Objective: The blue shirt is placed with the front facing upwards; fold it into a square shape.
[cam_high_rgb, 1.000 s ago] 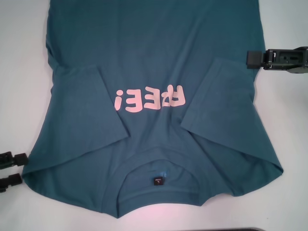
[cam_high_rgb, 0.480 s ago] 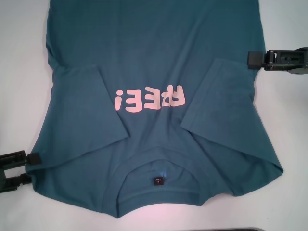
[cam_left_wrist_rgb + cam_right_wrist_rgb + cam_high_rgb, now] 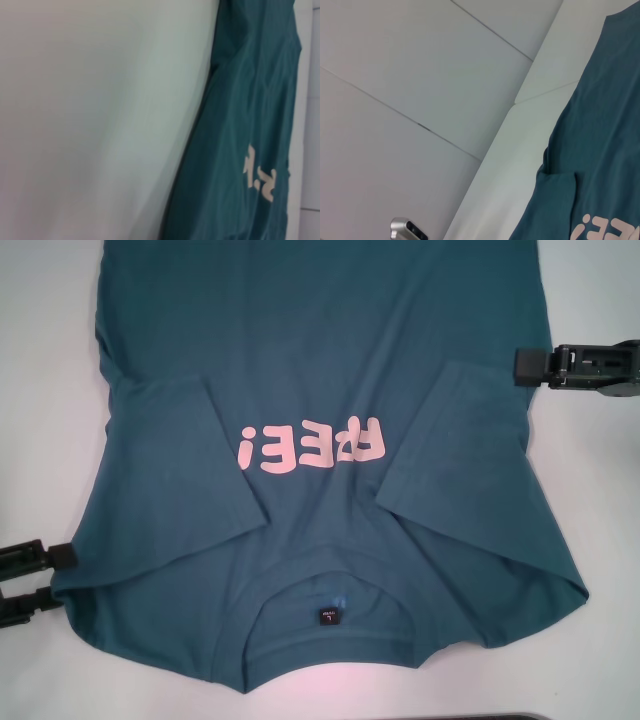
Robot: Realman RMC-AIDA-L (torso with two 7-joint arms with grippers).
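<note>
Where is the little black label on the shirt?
In the head view, the black neck label sits inside the collar of the blue shirt, near the bottom middle, just below the pink letters.

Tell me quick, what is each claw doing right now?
Left gripper: open, at the blue shirt shoulder edge, holding nothing.
Right gripper: at the shirt's side edge, holding nothing visible.

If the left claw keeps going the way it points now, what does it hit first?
Probably the shirt. The left claw sits open at the shirt's shoulder edge on the robot's left, pointing inward across the table, with cloth directly ahead of its tips. Whether it would slide under or over that edge is unclear.
</note>
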